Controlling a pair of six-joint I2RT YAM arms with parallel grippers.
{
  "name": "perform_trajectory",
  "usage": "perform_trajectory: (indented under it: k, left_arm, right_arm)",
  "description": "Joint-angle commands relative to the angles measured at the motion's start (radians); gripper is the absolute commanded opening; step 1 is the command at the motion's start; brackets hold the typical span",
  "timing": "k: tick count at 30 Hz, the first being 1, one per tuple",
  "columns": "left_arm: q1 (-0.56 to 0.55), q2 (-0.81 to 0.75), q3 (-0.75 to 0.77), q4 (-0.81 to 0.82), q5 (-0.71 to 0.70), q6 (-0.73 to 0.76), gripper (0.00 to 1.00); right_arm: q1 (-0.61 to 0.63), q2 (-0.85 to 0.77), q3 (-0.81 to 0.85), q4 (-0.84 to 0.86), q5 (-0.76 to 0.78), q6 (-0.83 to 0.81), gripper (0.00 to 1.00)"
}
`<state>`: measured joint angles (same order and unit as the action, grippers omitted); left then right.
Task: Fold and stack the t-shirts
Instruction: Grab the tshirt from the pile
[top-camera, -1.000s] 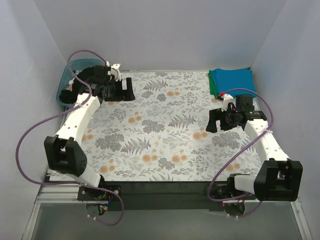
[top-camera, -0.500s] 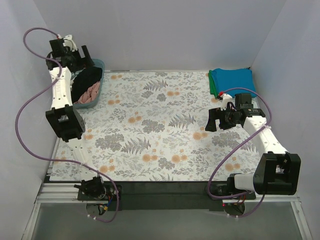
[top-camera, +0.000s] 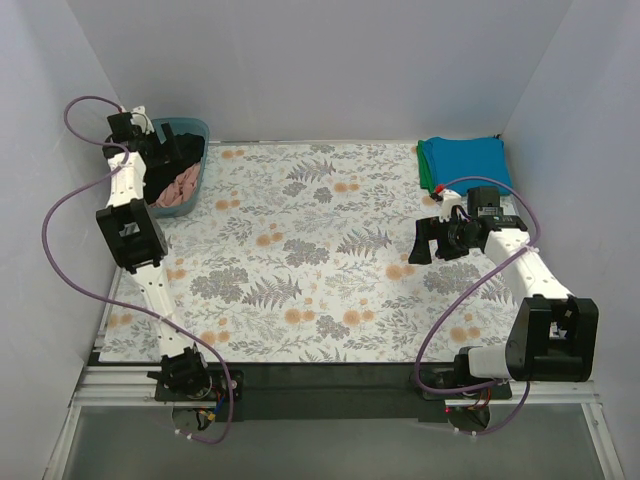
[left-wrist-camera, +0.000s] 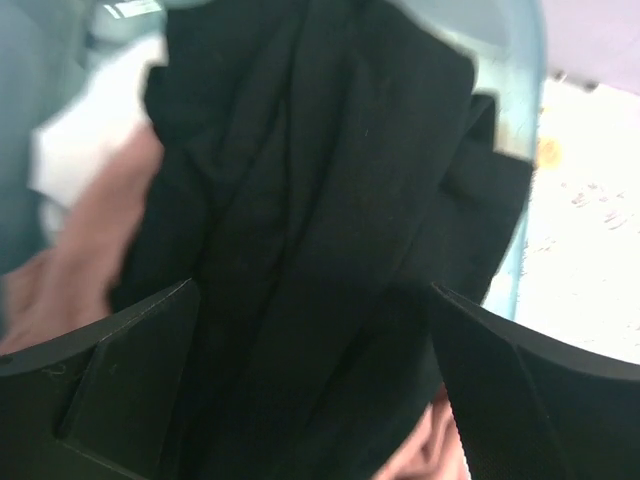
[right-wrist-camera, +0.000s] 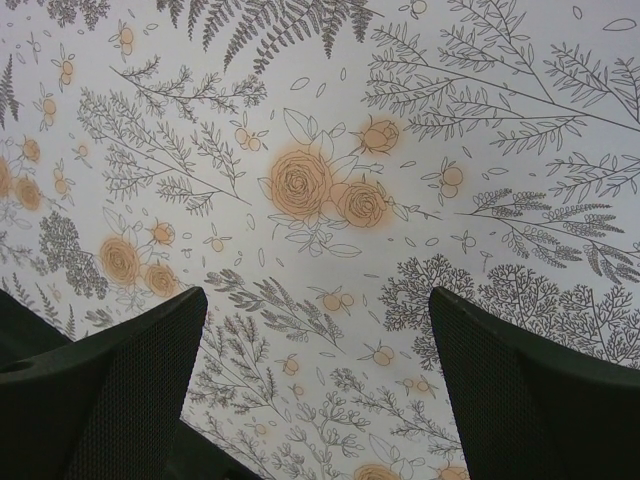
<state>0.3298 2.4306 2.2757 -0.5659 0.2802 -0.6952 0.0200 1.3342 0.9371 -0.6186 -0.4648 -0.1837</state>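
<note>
Left jaws: my left gripper is spread wide and pinches nothing. I cannot tell if it touches the cloth beneath.
Between the left jaws: the black t-shirt fills the gap, crumpled, with its folds and long axis running from 12 to 6 in my wrist view.
Beside it: the pink t-shirt lies at 9 o'clock of the black one and the white t-shirt at 10 o'clock. Both are partly under it.
Edge on the left: the tub holds these three. Its rim curves past at 2 o'clock, with the black hem draped against it.
Right jaws: my right gripper is also spread, holds nothing and hangs above the table cloth.
Right jaws heading: seen from above, they point toward 9 o'clock.
Room to move: a wide stretch of table cloth lies between my two grippers. The tub sits in the 10 o'clock corner, tight against the left wall.
Stack: the teal-blue t-shirt lies folded at the 2 o'clock corner, its longer side running 9 to 3. It is near the right wall and just beyond my right gripper.
Under it: the green t-shirt shows as a strip along the 9 o'clock edge.
Count: five t-shirts in view, three in the tub and two stacked, plus one tub and two grippers.
</note>
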Motion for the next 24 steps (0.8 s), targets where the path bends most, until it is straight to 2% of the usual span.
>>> perform_trajectory:
  k: [1,3,4,6,7,8,10,11,12,24]
  left_arm:
    - [-0.005,-0.001,-0.002,0.04,0.01,0.016,0.94]
    - [-0.006,0.011,-0.007,0.046,0.008,0.016,0.89]
    - [-0.006,0.015,-0.008,0.049,0.005,0.013,0.79]
    - [-0.006,0.018,-0.005,0.049,0.002,0.014,0.69]
    - [-0.006,0.018,0.001,0.05,0.001,0.016,0.55]
    - [-0.006,0.016,0.007,0.051,-0.001,0.017,0.49]
    - [-0.006,0.005,0.022,0.046,-0.003,0.022,0.27]
    - [-0.006,0.001,0.043,0.044,-0.007,0.023,0.05]
    - [-0.006,-0.005,0.056,0.043,-0.009,0.023,0.0]
    - [0.002,-0.321,0.117,0.294,0.039,-0.093,0.0]
  right_arm:
    - [-0.005,0.016,0.023,0.016,-0.02,-0.007,0.98]
    - [-0.005,0.025,0.028,0.014,-0.023,-0.003,0.98]
    - [-0.005,0.026,0.029,0.013,-0.023,-0.003,0.98]
    - [-0.005,0.033,0.031,0.014,-0.024,-0.002,0.98]
    - [-0.005,0.034,0.031,0.014,-0.025,-0.002,0.98]
    - [-0.005,0.031,0.031,0.014,-0.025,-0.003,0.98]
    - [-0.005,0.031,0.029,0.014,-0.021,-0.003,0.98]
    - [-0.005,0.028,0.028,0.014,-0.021,-0.003,0.98]
    - [-0.006,0.026,0.028,0.014,-0.021,-0.003,0.98]
    - [-0.006,-0.033,0.017,0.017,-0.02,-0.003,0.98]
